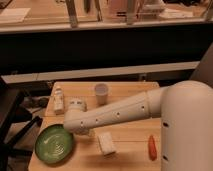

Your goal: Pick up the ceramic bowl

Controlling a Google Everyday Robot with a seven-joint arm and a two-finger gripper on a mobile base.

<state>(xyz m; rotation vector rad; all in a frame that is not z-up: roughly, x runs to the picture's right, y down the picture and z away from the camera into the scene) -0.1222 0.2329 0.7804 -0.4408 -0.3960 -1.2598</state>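
The ceramic bowl [54, 144] is a wide, shallow green dish with pale streaks inside, lying at the front left of the wooden table [130, 135]. My white arm reaches in from the right across the table. Its end, with the gripper [79, 128], hangs just to the right of the bowl's far right rim and a little above it. The gripper points down and is mostly hidden under the wrist. It stands open with nothing in it. The bowl rests free on the table.
A pale cup [101, 92] stands at the back middle. A white bottle [58, 100] is at the back left. A white block [106, 143] lies right of the bowl, an orange object [152, 147] at the front right.
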